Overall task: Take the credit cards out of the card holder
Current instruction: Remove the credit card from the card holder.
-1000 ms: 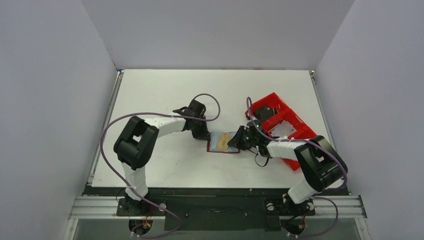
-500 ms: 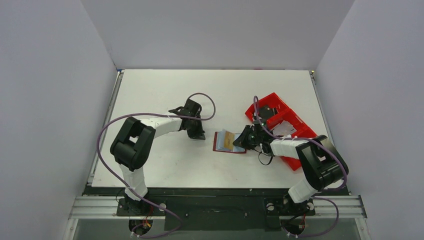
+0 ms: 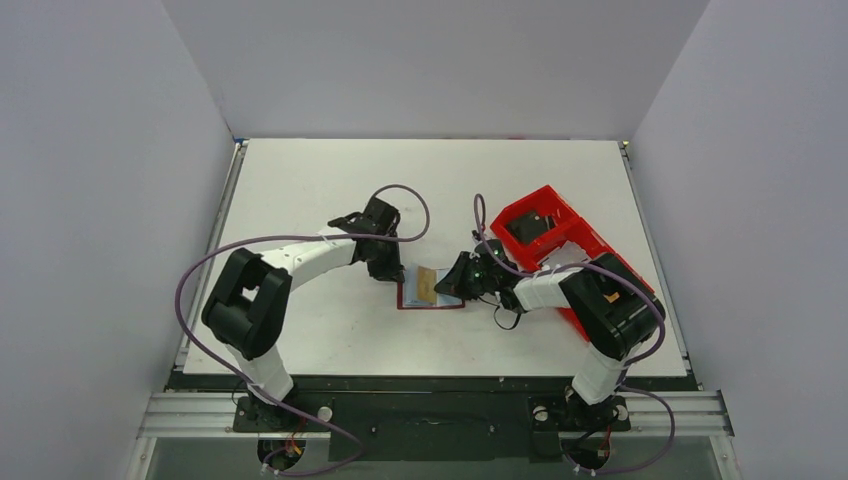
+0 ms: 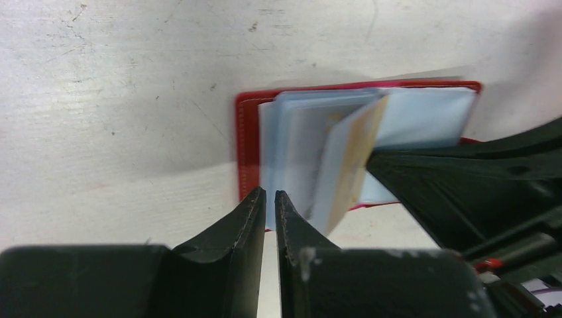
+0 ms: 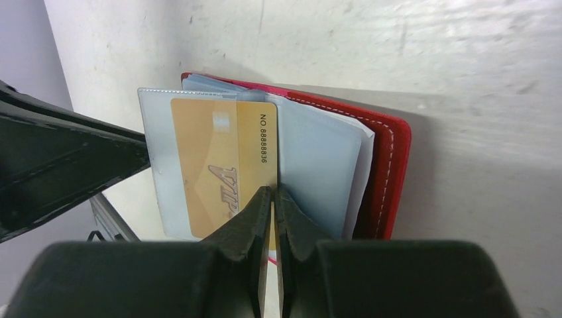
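Now the holder (image 5: 388, 165) lies open near the middle of the worktop (image 3: 320, 180). It sits a bit more toward 9 o'clock than it did half a second ago. The left fingers (image 4: 248, 218) had backed away then, and they are back at the holder's 9 o'clock edge. They are almost together, with a thin slit between them. I cannot tell if they pinch the edge or just rest by it.

The right fingers (image 5: 255, 218) come in from 3 o'clock and are clenched on the gold card (image 5: 219, 172), which sits in its clear page. That page stands up from the holder like a page being turned. The card is not out yet. I cannot pick out the blue card among the pale pages.

I think the slide means the whole holder moved along and the card did not come free. So the left fingers should hold the holder down while the right ones pull toward 3 o'clock.
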Controlling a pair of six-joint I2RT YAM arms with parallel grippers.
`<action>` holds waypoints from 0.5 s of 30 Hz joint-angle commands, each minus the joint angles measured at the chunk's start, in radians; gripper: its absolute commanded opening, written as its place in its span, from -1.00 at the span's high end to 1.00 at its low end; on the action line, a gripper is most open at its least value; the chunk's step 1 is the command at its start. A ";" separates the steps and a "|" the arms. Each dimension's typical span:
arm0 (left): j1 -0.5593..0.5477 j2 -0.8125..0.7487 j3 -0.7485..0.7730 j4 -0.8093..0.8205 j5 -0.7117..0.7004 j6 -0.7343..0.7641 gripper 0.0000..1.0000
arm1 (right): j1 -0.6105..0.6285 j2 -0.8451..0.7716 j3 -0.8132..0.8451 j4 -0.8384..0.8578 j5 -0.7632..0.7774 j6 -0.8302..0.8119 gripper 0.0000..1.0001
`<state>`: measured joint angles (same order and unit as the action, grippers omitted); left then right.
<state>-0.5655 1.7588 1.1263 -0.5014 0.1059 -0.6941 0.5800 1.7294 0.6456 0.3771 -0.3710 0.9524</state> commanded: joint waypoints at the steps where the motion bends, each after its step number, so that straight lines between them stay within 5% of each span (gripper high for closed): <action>1: -0.006 -0.094 0.057 -0.035 -0.014 0.004 0.81 | 0.037 0.042 -0.011 -0.046 0.027 0.019 1.00; 15: -0.018 -0.059 0.004 0.076 0.079 -0.019 0.80 | 0.039 0.042 0.013 -0.075 0.039 0.013 1.00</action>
<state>-0.5774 1.6676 1.1500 -0.5068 0.1421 -0.7010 0.6086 1.7432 0.6525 0.3897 -0.3717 0.9848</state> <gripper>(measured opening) 0.098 0.043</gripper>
